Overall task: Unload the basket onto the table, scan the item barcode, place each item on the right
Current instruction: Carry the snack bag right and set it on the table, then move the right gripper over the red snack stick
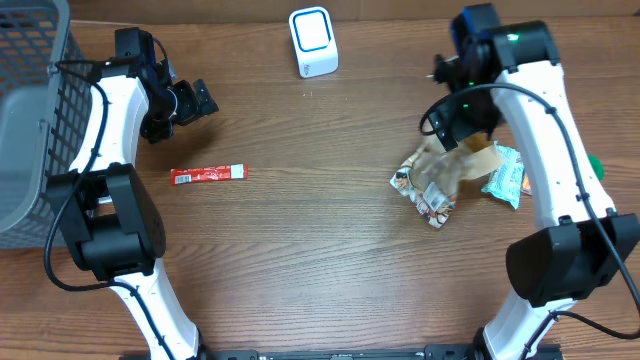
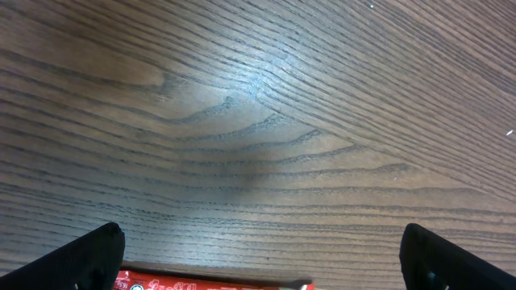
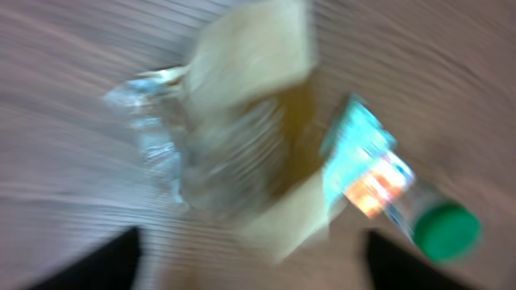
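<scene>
On wooden table [image 1: 320, 250], L edge: grey mesh basket [image 1: 30, 110], only partly in frame, contents can't tell. Far edge: white scanner w/ blue ring [image 1: 313, 42]. The crumpled clear-and-tan plastic packet [image 1: 440, 178] lies directly under right pincer [image 1: 455, 128]. Its jaws are wide and the packet is loose below. Wrist view blurred, packet's long axis unclear. A teal packet [image 1: 505, 180] touches its R side, w/ green-capped bottle [image 3: 443, 229] beside that. The left pincer [image 2: 262, 270] is also wide. A thin red sachet [image 1: 208, 174] lies flat nearby, long axis L–R in overhead.
</scene>
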You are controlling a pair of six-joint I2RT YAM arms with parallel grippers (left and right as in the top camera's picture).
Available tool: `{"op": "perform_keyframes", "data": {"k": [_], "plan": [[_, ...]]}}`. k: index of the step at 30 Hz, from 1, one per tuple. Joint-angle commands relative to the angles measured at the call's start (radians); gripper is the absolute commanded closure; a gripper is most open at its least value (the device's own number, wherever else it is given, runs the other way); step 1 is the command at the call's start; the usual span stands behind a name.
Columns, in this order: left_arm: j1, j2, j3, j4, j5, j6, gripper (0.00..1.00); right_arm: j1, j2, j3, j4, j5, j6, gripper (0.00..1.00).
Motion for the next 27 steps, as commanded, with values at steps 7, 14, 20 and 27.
{"op": "perform_keyframes", "data": {"k": [7,14,20,27], "plan": [[0.000,-0.038,0.021,0.001,0.012,0.015,0.00,-0.025,-0.019,0.011,0.289,-0.375,0.192,0.01],[0.000,-0.038,0.021,0.000,0.012,0.015,0.00,0.054,0.005,-0.003,0.438,-0.719,0.188,0.26],[-0.002,-0.038,0.021,0.001,0.012,0.015,0.00,0.198,0.028,-0.080,0.549,-0.720,0.060,0.33],[-0.002,-0.038,0.021,0.000,0.012,0.015,0.00,0.390,0.088,-0.176,0.700,-0.719,-0.172,0.38]]}}
